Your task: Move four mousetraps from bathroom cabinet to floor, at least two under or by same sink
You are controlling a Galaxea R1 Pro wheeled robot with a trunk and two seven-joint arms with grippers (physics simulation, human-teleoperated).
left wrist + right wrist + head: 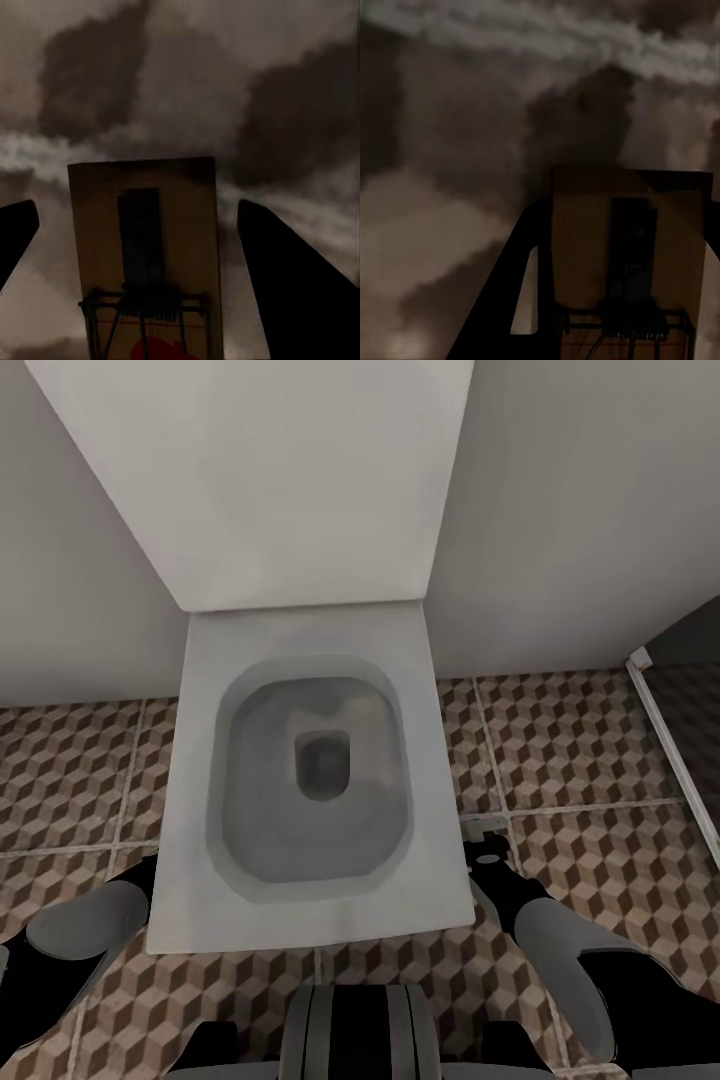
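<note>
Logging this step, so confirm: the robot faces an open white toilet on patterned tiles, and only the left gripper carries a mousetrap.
Not quite. Both carry one: the right wrist view shows a mousetrap too, like the left mousetrap. The toilet and tiles are as stated.

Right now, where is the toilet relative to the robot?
In the head view the toilet sits directly ahead, centred between the two arms, lid up against the wall, standing on the bathroom floor tiles.

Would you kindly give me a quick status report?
Left gripper carrying a mousetrap. Right gripper carrying another mousetrap. Toilet dead ahead on bathroom floor.
</note>
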